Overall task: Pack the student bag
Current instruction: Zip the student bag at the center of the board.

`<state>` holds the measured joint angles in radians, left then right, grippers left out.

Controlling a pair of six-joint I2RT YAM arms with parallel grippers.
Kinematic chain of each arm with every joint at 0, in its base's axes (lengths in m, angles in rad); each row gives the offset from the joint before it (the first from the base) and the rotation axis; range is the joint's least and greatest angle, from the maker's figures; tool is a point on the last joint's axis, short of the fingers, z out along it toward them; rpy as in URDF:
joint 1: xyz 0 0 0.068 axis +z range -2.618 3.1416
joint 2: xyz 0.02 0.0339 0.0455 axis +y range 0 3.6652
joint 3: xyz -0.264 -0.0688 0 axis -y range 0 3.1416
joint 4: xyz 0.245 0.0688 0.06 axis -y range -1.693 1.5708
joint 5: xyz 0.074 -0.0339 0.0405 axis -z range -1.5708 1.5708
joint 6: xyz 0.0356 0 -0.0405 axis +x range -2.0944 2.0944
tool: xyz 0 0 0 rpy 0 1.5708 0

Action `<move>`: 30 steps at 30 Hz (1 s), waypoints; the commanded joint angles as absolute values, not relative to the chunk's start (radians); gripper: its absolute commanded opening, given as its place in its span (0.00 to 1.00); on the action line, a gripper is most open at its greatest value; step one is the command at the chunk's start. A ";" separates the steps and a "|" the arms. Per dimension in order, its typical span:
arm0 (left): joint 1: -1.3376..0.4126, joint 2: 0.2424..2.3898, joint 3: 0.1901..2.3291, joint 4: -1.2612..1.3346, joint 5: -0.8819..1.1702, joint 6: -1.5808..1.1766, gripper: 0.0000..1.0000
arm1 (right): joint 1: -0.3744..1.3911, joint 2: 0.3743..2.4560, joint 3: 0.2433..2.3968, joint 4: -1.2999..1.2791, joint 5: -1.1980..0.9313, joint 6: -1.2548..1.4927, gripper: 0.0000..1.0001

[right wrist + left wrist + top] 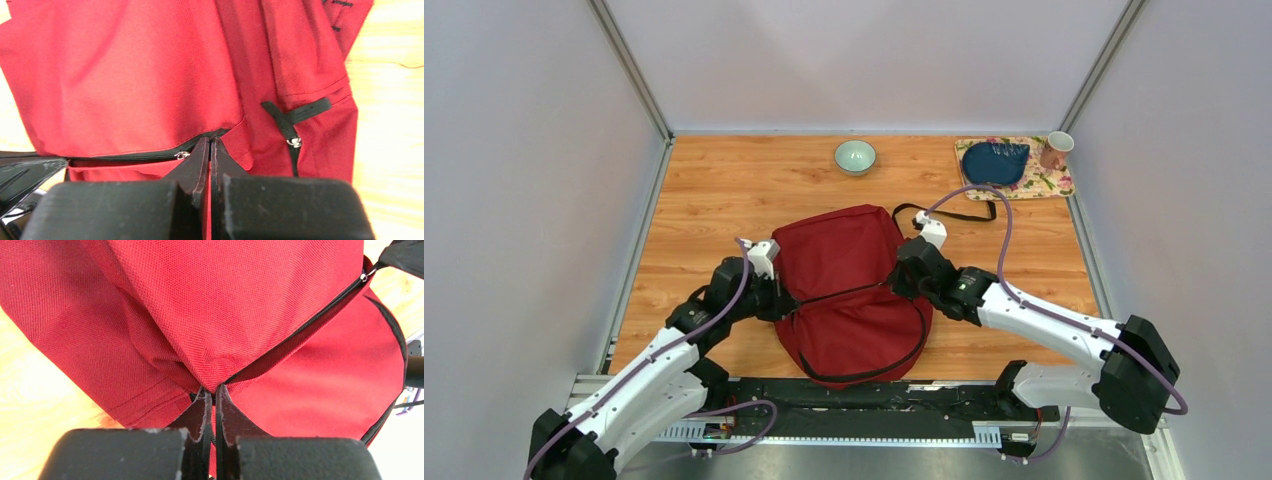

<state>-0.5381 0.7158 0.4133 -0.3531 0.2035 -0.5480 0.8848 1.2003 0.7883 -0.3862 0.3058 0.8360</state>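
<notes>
the student bag [849, 290] lies in the middle of the table [724, 200] between both arms. the left gripper [214, 390] pinches red fabric at one end of the zipper [300, 330] and the right gripper holds the zipper's pull tab near the other end, apparently to work the zipper.

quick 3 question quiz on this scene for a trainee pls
1. True or false: the left gripper is shut on the student bag.
2. What stands on the floral mat next to the blue pouch? A) a cup B) a bottle C) a book
3. Fill in: the ___ gripper pinches the bag on the side nearer the mat.

Key: 1 true; 2 A; 3 right gripper.
</notes>
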 commanded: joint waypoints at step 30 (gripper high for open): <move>-0.227 1.026 0.882 -0.477 0.334 -0.376 0.81 | 0.686 1.118 0.795 -0.439 0.379 0.759 0.65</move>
<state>-0.2558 1.0744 0.8993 -0.3649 0.3927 -0.4171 0.6895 1.1793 0.8169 -0.4229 0.3706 0.7719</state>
